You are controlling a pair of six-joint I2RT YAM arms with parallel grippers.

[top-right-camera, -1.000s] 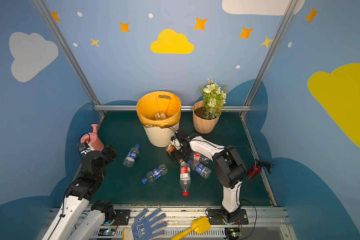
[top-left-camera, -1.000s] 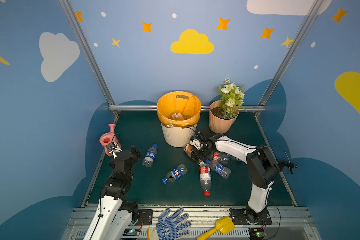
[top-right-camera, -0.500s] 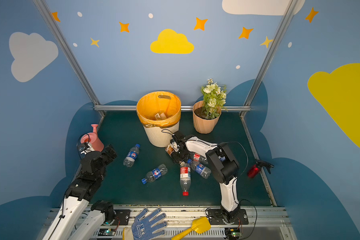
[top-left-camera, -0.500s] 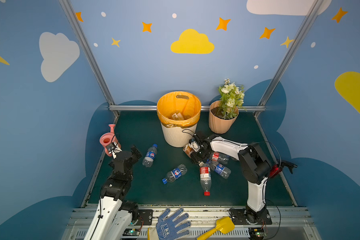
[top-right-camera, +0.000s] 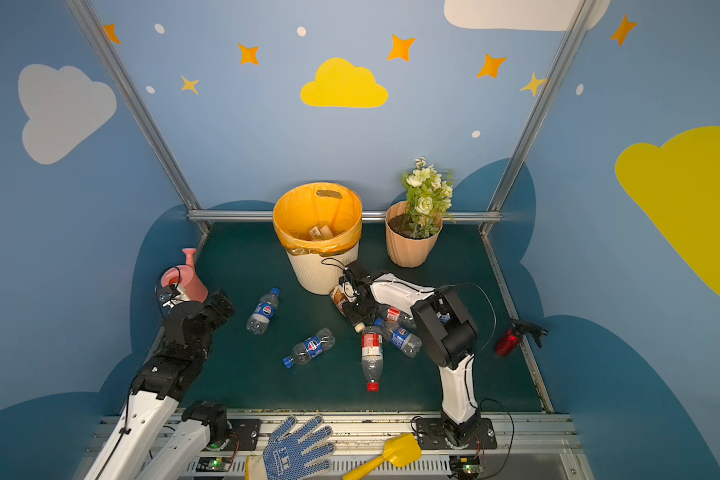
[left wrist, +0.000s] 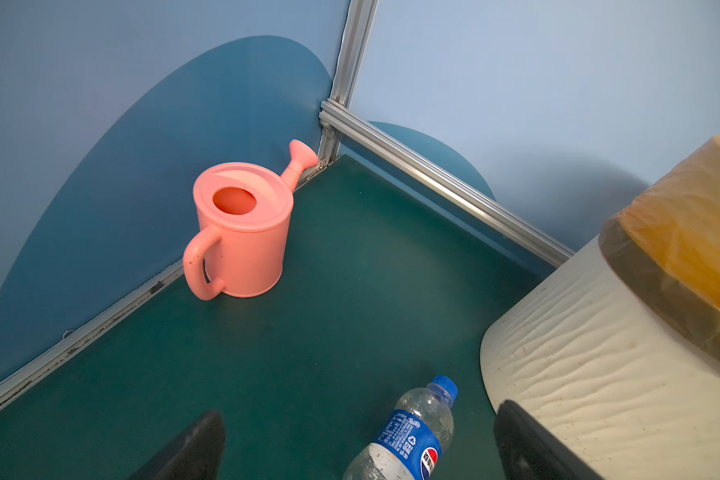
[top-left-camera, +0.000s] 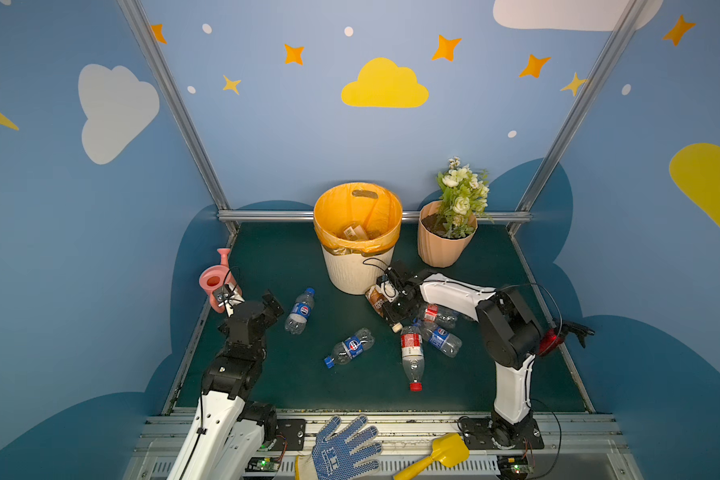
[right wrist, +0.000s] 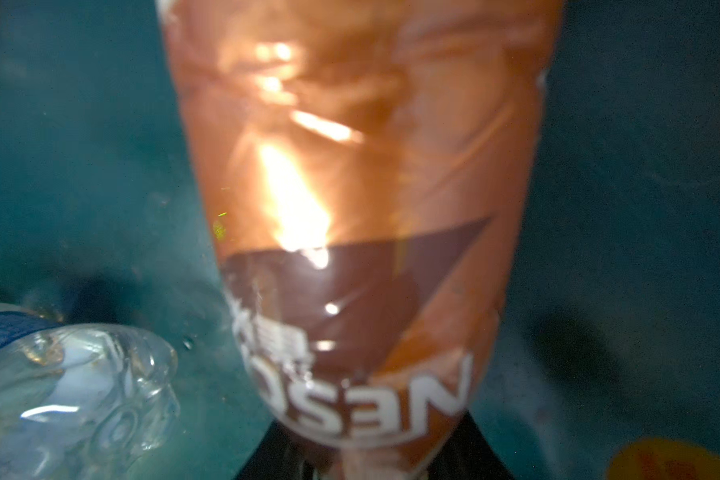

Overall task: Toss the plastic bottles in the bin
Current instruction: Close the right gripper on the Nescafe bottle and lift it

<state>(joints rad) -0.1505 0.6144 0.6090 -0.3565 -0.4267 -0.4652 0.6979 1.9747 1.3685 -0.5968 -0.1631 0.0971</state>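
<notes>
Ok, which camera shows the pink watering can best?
The left wrist view: the watering can stands whole, handle and spout visible. In both top views the left arm partly covers the watering can. The right wrist view does not show it.

Your widest open stretch of surface (top-left-camera: 275,257) runs along the back left, between the watering can (top-left-camera: 213,282) and the bin (top-left-camera: 358,274). Ahead of the left tool (top-left-camera: 274,302), jaws spread wide, only one blue-label bottle (top-left-camera: 300,311) lies in the way. A second blue-label bottle (top-left-camera: 350,347) sits mid-surface with bare room all round it. The right side is tight: the bin wall, the flowerpot (top-left-camera: 441,249) and a heap of bottles (top-left-camera: 443,338) (touching or overlapping one another) hem in the right tool (top-left-camera: 391,309), clamped on the brown-label bottle (top-left-camera: 376,300).
</notes>
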